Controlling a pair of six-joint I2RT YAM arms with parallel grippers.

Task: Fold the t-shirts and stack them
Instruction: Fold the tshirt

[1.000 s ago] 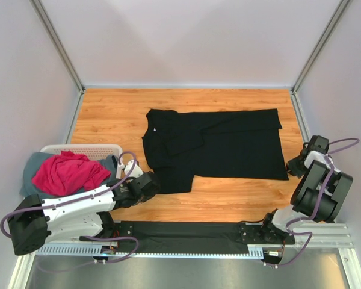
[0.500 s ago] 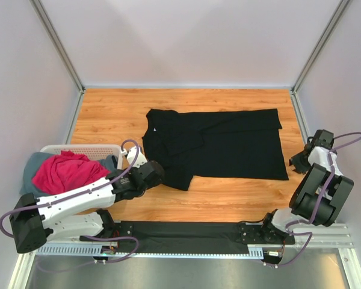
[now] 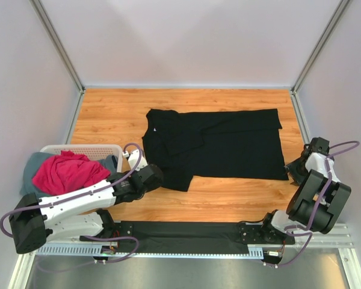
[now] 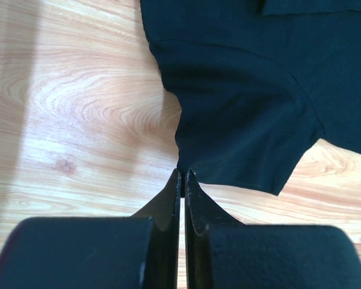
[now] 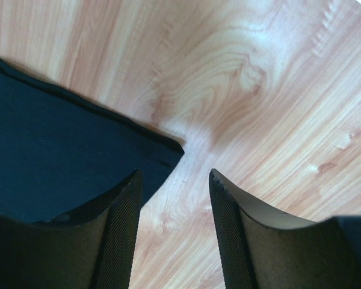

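T-shirts counted: three in view. One black t-shirt (image 3: 228, 147) lay spread flat on the wooden table (image 3: 228, 198), mid-frame in the top view, collar end toward frame left and hem toward frame right. One magenta-pink t-shirt (image 3: 69, 173) sat crumpled on one grey t-shirt (image 3: 31, 168), both heaped in the single white slotted basket (image 3: 78, 149) at lower left of the frame. Two arms, two grippers.

Left gripper (image 3: 149, 176) was at the black shirt's lower-left sleeve corner. In its wrist view the jaws were pressed together on that corner (image 4: 182, 174), and the cloth (image 4: 240, 108) rose to a small peak at the tips.

Right gripper (image 3: 296, 168) was at the shirt's lower-right hem corner, close to the right wall. In its wrist view the jaws stood wide (image 5: 174, 177), holding nothing. The cloth corner (image 5: 60, 156) pointed into the gap, with one finger over the fabric and the other over bare wood.

Bare wood ran all round the black shirt: a narrow band along the top of the frame, wider bands at frame left and below. The hem lay near the table's right edge.

Shirt fabric was matte and smooth, with a stitched hem. The table was glossy wood grain. The finger pads (image 5: 123, 235) were dark and ribbed.
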